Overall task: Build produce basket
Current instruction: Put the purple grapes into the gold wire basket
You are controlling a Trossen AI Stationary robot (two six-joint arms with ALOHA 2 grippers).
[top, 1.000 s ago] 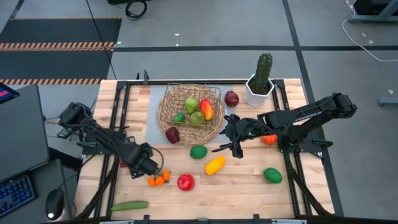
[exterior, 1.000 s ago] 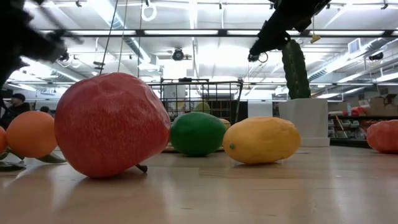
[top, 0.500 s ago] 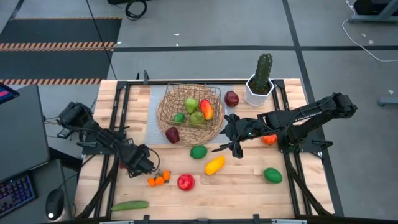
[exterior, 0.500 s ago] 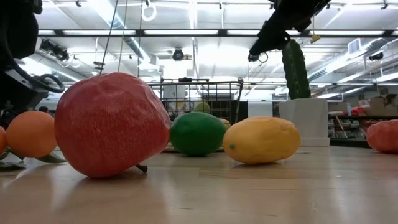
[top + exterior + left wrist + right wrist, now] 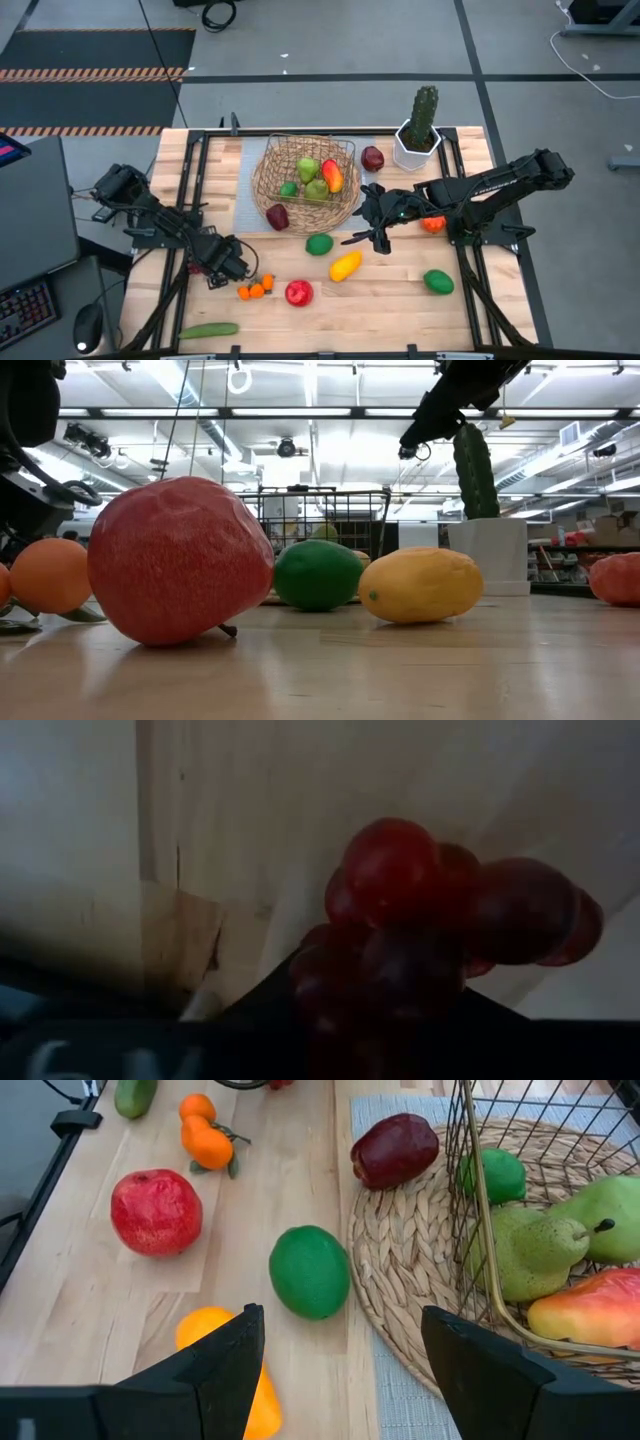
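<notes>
The wicker basket (image 5: 262, 180) stands far-centre and holds pears (image 5: 520, 1250), a small lime and a red-yellow fruit; a dark red apple (image 5: 278, 216) lies on its near rim. Loose produce lies on the wood: a lime (image 5: 319, 243), a yellow fruit (image 5: 345, 265), a red pomegranate (image 5: 298, 292), small oranges (image 5: 255, 289) and a cucumber (image 5: 208, 330). My left gripper (image 5: 226, 264) is low at the near left, shut on a bunch of dark red grapes (image 5: 440, 910). My right gripper (image 5: 358, 214) hovers open beside the basket's right rim, holding nothing. My left gripper has the grape bunch by its lower part (image 5: 385, 975), which sits between the two dark fingers. The fingers slant down from the table's left side. In the high view the gripper covers the bunch, so whether it rests on the wood I cannot tell.
A cactus in a white pot (image 5: 418, 135) stands at the far right, with a dark red fruit (image 5: 372, 158) beside it. A green fruit (image 5: 438, 282) lies at the near right, and an orange one (image 5: 432, 225) shows under my right arm. Bare wood lies along the near edge.
My left gripper has come down and shifted a little toward the table's left edge, away from the small oranges. My right arm has kept still.
</notes>
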